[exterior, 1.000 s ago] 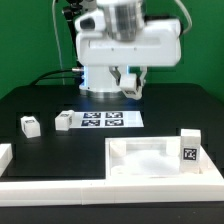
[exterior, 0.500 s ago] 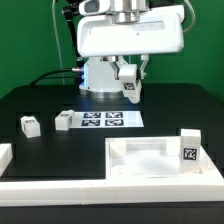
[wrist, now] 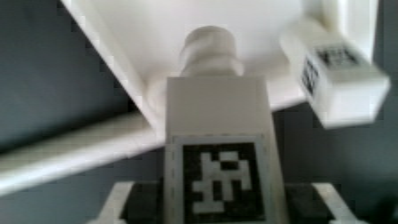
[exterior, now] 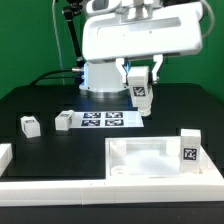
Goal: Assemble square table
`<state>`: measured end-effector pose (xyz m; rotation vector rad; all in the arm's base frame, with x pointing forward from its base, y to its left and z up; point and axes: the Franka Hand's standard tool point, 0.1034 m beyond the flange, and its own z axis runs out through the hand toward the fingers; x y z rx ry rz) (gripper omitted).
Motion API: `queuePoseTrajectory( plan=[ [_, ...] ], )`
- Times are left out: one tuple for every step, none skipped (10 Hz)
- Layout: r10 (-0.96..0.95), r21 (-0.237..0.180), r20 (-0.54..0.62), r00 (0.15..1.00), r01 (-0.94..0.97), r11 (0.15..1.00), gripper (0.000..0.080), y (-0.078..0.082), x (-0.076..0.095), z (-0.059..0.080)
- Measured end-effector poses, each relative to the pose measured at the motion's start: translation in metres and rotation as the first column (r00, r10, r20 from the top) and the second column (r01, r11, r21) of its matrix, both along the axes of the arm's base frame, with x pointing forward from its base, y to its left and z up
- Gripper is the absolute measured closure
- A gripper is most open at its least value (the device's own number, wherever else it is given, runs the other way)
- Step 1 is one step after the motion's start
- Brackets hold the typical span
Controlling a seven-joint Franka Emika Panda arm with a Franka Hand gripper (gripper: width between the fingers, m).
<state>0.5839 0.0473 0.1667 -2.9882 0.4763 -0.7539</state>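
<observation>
Tabletop (exterior: 118,158), smooth white moulded plastic with a raised rim, lies nearest, with one tagged leg (exterior: 188,147) standing at its end on the exterior view's right. Farther back, the gripper (exterior: 141,86) hangs with its fingers clamped on another blocky leg (exterior: 142,99). Keep that leg upright and centre it over a round corner socket before lowering.

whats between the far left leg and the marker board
A second loose leg sits there, close by the end of the marker board; bare black table separates it from the far-left leg. This shows in the exterior view.
</observation>
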Motion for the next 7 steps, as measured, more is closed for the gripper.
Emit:
queuePoseTrajectory(
  plan=[
    [0.002,0.0,0.014,1.0,-0.002,1.0,0.0509,0.002,-0.003,-0.003],
    [0.004,-0.001,0.007,1.0,-0.004,1.0,0.0509,0.001,-0.004,-0.004],
    [0.001,0.002,0.007,1.0,-0.001,1.0,0.0509,0.0,-0.004,-0.004],
    [0.002,0.002,0.006,1.0,-0.002,1.0,0.0509,0.0,-0.004,-0.004],
    [0.004,-0.001,0.004,1.0,-0.004,1.0,0.0509,-0.002,-0.005,-0.006],
    [0.007,-0.024,0.024,1.0,-0.007,1.0,0.0509,-0.01,0.0,-0.012],
    [-0.002,-0.059,0.075,0.997,0.007,0.998,0.0509,-0.025,0.015,-0.02]
  ],
)
